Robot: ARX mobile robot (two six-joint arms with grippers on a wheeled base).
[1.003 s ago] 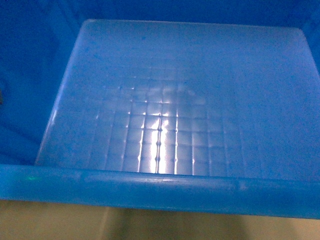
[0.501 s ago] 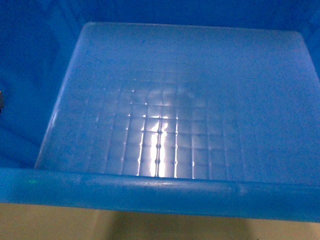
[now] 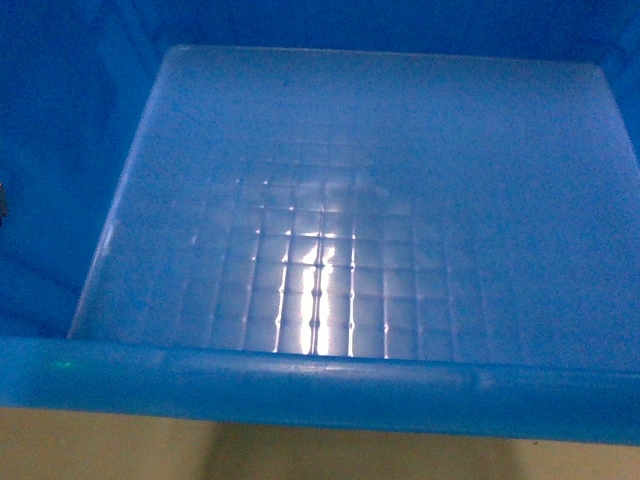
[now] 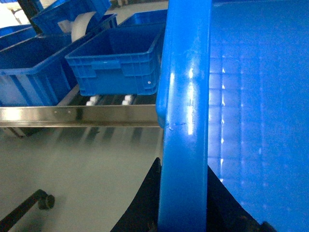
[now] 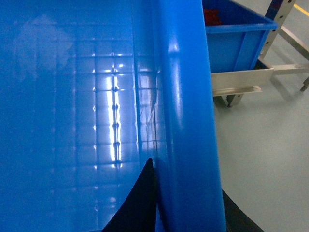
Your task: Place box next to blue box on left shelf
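While the box (image 3: 340, 220) fills the head view, each gripper (image 4: 183, 208) (image 5: 188, 212) clamps a side rim.

One held box (image 3: 330, 200); several blue crates (image 4: 116, 63); two grippers (image 4: 183, 212).

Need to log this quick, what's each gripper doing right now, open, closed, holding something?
Left gripper: closed on the box, clamping its rim.
Right gripper: closed on the box's opposite rim.
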